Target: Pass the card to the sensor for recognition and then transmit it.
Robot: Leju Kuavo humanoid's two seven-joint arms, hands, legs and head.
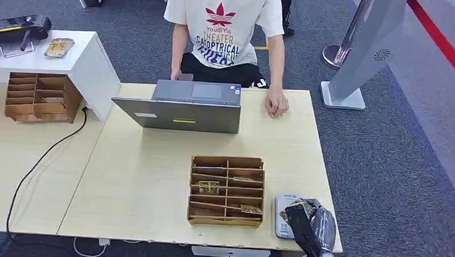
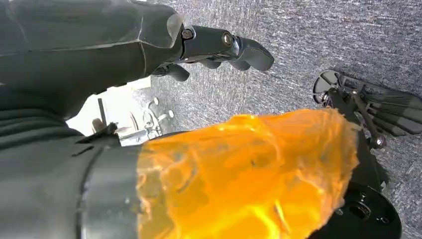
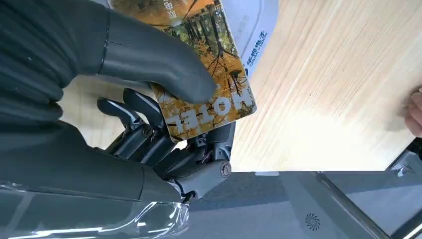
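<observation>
On the table (image 1: 153, 183), a compartment box (image 1: 226, 190) stands near the front edge, with the sensor (image 1: 284, 214) just to its right. The right hand (image 1: 312, 224) holds the card (image 3: 209, 74) over the sensor. Behind the box stands a laptop (image 1: 182, 108), and behind that sits a person (image 1: 226, 36). Far left, a second box (image 1: 38, 97) rests beside a white stand (image 1: 95, 59).

1. I see a grey laptop (image 1: 187, 106) open at the far side of the light wooden table (image 1: 148, 177).
2. A person in a white printed T-shirt (image 1: 223, 25) sits behind it, one hand (image 1: 276, 104) on the tabletop.
3. A black cable (image 1: 38, 166) runs across the adjoining table.
4. A second wooden organizer (image 1: 40, 97) stands at far left beside a white cabinet (image 1: 92, 64).
</observation>
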